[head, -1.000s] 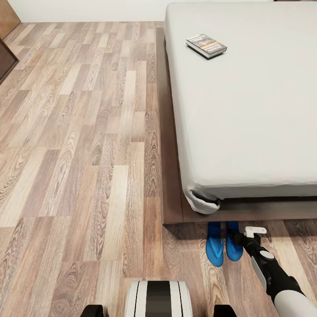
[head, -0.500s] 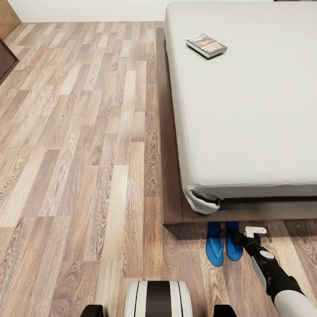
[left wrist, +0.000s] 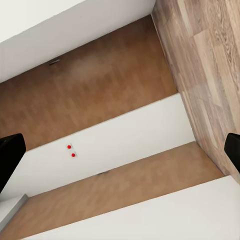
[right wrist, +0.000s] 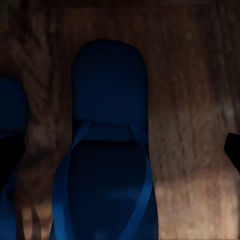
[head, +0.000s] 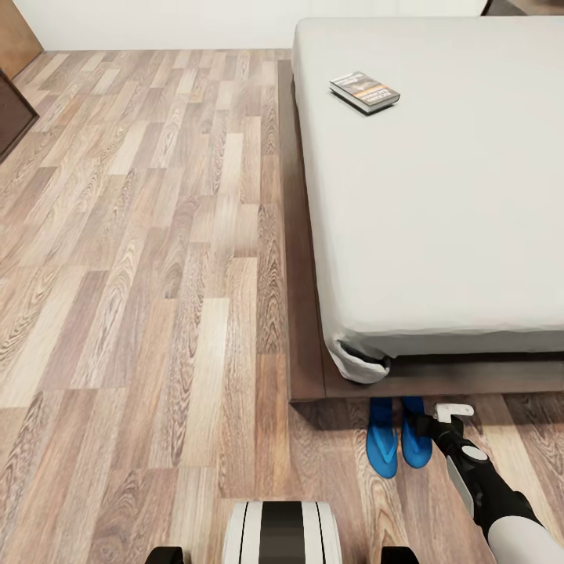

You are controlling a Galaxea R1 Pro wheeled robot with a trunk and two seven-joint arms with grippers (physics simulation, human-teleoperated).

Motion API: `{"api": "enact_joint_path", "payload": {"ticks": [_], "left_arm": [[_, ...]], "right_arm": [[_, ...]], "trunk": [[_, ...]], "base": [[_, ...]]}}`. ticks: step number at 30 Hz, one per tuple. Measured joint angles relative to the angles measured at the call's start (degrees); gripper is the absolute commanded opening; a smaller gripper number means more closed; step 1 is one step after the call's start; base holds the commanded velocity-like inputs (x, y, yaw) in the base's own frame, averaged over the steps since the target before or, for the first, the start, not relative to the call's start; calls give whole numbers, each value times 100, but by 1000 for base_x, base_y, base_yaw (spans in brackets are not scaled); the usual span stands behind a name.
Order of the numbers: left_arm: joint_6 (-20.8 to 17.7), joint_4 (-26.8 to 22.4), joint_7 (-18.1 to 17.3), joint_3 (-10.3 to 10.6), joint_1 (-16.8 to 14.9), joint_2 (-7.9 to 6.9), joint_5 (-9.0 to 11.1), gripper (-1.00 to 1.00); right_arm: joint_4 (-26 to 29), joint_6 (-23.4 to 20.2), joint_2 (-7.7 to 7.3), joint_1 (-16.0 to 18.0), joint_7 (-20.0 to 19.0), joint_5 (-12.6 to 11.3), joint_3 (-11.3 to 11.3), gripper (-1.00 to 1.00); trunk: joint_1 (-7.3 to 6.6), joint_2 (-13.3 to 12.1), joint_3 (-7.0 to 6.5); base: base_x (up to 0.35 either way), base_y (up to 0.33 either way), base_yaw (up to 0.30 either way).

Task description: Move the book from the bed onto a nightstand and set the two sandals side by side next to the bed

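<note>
Right gripper (head: 443,413), black-fingered, poised low over the two bright blue flat sandals (head: 398,444); fingers spread, nothing clasped. Dark paperback book (head: 364,91) far off at 1 o'clock on the pale-grey bed (head: 439,196), long axis slanting toward 4 o'clock. Right arm nearer. Sandals parallel at the bed's foot.

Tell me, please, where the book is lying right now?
In the head view, the book lies on the bed, near the mattress's left edge at its far end.
</note>
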State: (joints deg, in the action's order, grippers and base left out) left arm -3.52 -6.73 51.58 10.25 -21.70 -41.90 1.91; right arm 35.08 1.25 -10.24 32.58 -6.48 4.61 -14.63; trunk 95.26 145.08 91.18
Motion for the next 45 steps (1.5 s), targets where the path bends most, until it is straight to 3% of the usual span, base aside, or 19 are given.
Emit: {"api": "enact_joint_path", "payload": {"ticks": [38,45], "left_arm": [[-5,0,7,3,0,0,0,100],[-5,-1,7,1,0,0,0,100]], "right_arm": [[-232,-29,-22,0,0,18,33,100],[-241,-29,-23,0,1,20,36,100]], "trunk": [[0,0,0],[-18,-9,-154]], "base": [[0,0,0],[0,0,0]]}}
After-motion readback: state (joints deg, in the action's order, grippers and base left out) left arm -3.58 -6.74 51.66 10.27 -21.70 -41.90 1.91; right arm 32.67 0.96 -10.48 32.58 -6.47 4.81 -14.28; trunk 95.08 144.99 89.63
